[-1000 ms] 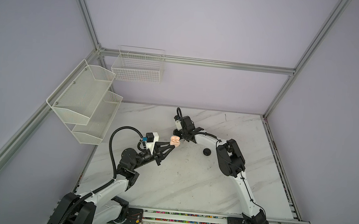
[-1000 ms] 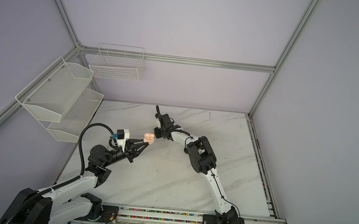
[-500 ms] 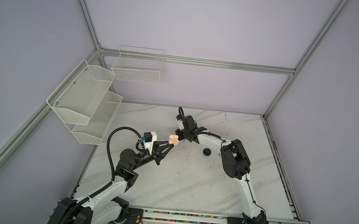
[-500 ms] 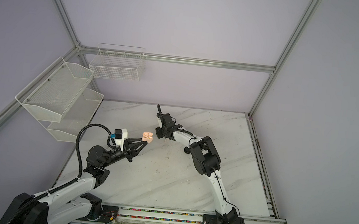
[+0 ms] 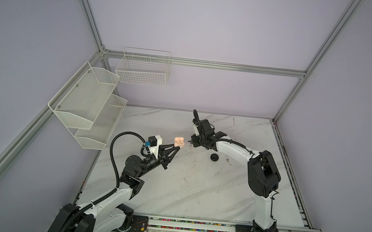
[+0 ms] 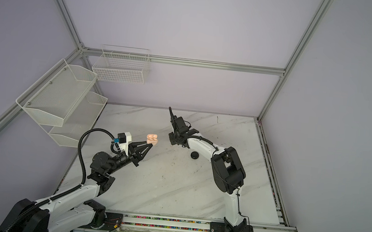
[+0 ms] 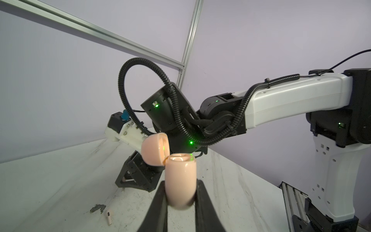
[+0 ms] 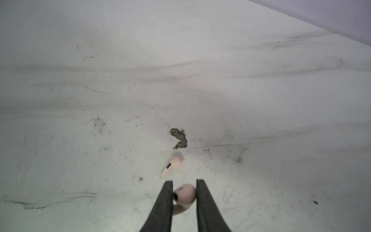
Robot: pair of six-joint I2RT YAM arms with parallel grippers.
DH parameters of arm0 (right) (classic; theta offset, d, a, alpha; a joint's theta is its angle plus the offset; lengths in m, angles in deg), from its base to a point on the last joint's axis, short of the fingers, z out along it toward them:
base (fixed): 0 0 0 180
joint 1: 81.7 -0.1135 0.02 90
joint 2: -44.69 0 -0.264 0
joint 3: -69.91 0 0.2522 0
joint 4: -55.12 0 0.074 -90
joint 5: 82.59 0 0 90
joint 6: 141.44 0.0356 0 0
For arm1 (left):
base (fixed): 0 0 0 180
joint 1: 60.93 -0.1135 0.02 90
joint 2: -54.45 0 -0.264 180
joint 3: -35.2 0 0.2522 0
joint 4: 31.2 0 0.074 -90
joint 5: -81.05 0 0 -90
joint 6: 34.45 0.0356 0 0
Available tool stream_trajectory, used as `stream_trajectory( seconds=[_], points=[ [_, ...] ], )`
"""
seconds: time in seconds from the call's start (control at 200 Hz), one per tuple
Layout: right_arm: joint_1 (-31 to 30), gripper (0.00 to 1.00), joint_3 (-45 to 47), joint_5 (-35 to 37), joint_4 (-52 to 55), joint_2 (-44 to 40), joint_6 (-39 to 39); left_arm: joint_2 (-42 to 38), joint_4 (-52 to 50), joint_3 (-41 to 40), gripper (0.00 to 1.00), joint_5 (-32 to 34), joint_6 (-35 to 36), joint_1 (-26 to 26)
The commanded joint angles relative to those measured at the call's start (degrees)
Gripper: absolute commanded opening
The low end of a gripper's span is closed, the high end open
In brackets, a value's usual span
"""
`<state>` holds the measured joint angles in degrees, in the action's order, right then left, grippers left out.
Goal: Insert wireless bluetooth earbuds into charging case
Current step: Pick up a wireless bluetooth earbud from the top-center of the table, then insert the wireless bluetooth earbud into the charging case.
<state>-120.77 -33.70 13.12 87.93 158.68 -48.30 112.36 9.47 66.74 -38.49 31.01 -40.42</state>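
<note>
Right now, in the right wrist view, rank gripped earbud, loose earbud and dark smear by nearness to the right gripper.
1. Gripped earbud: held inside the right gripper.
2. Loose earbud: on the table, just past the fingertips.
3. Dark smear: on the table, beyond that earbud.

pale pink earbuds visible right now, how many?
2. One earbud is pinched in the right gripper; the other earbud lies loose on the table beside a dark scuff. More may be hidden inside the open pink case that the left gripper holds.
</note>
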Motion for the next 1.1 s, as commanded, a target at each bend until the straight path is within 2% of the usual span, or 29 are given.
stream_trajectory(
  seconds=[0.0,0.21,0.44,0.58,0.68,0.825,1.1],
  points=[
    [-0.13,0.23,0.94,6.4,5.95,-6.44,0.9,1.2,6.38,-2.05,0.0,2.2,-0.77,0.73],
    [-2.15,0.22,-2.52,10.83,15.62,-14.84,-0.16,7.8,15.44,-1.2,0.0,2.35,-2.46,1.38],
    [-7.65,0.22,-11.03,17.7,25.33,-19.58,-4.37,16.84,25.33,2.61,0.0,-4.12,-0.77,1.85],
    [-9.61,0.22,-18.46,21.02,32.16,-18.43,-4.65,22.15,31.41,4.91,0.0,-5.8,0.5,1.92],
    [-11.69,0.22,-25.0,23.75,36.14,-16.62,-5.28,25.75,31.62,7.56,0.0,-7.45,-0.01,1.93],
    [-15.25,0.22,-29.03,25.59,37.97,-14.62,-4.61,25.96,31.61,8.68,0.0,-7.1,1.68,3.28],
    [-21.22,0.22,-33.85,29.92,44.96,-9.75,1.85,25.76,31.61,10.55,0.0,-7.77,4.59,3.83]
  ],
)
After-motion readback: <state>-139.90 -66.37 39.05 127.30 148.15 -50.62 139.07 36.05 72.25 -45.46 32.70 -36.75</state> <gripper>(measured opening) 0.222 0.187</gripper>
